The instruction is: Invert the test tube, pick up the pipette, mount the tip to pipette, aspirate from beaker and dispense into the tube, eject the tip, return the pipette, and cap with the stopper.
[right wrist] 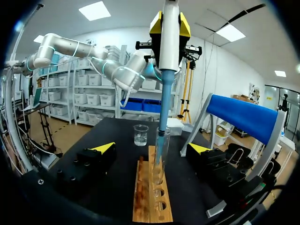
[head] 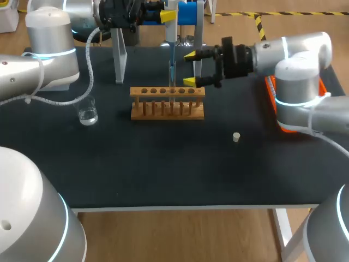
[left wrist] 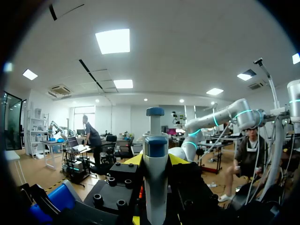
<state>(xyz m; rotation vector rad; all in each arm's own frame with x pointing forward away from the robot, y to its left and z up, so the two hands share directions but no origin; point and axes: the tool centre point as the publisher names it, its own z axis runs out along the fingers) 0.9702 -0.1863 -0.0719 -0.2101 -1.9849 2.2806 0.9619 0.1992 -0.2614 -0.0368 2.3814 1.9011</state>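
The black table (head: 163, 164) carries a wooden rack (head: 167, 102) at its middle. The left gripper (head: 168, 15) pinches the pipette (head: 171, 35), whose tip is in the racked test tube (right wrist: 164, 140). The right gripper (head: 191, 68) is spread just right of it.

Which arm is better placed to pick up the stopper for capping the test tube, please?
Right. The right gripper is open and empty, and the stopper lies nearer to it; the left gripper is shut on the pipette.

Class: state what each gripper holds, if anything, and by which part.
Left gripper holds the pipette by its white body, just below the blue head. Right gripper is open, holding nothing.
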